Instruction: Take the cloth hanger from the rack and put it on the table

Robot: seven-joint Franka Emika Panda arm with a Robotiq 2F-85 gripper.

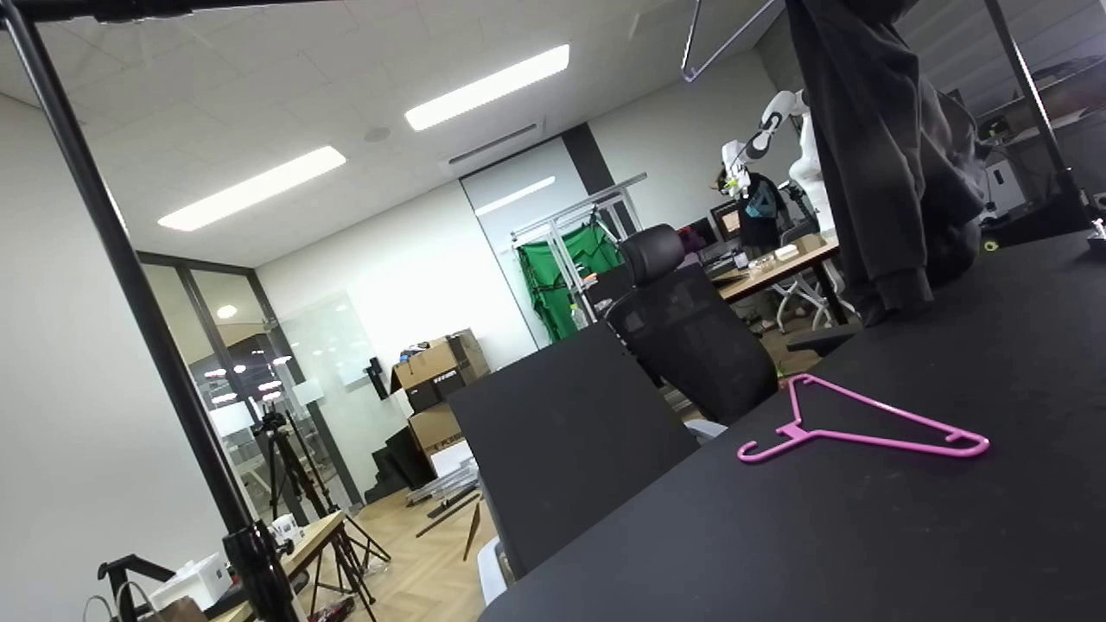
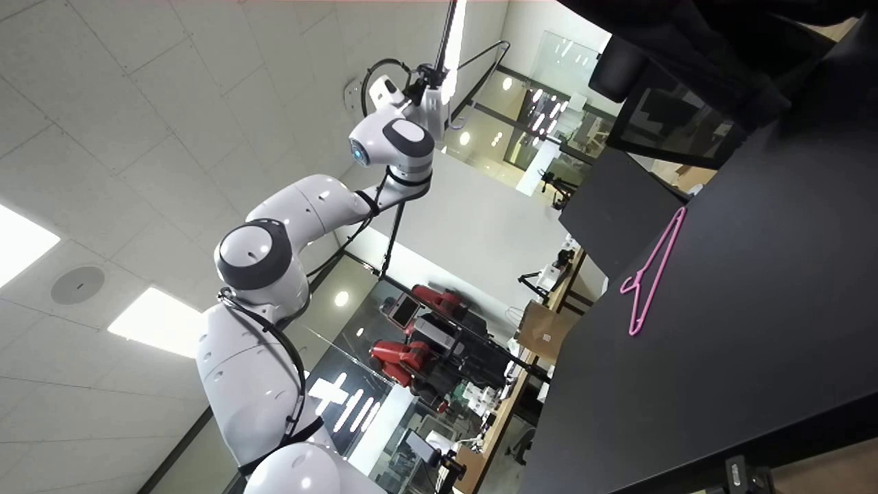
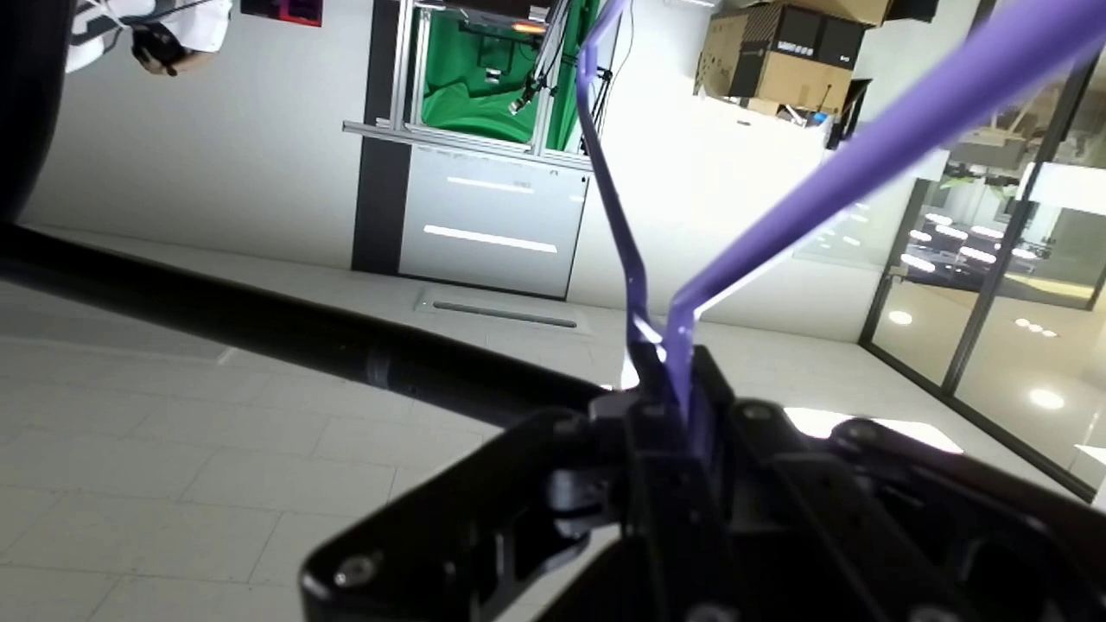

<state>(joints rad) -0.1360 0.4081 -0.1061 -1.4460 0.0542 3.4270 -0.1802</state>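
Well above the bench [image 1: 778,536], your pincer [image 3: 678,371] is holding the violet cloth hanger [image 3: 864,173], fingers narrow around it. In the wrist view the hanger's arms are spreading away from the fingertips; in an exterior view one corner [image 1: 689,74] is pointing down toward the bench, but you are seeing too little to fix the long axis. On the bench's matte black top a pink hanger [image 1: 890,442] is lying flat, hook facing the edge. Past the bench, a mesh chair [image 1: 700,345] and stacked cardboard boxes [image 1: 441,380] are standing.
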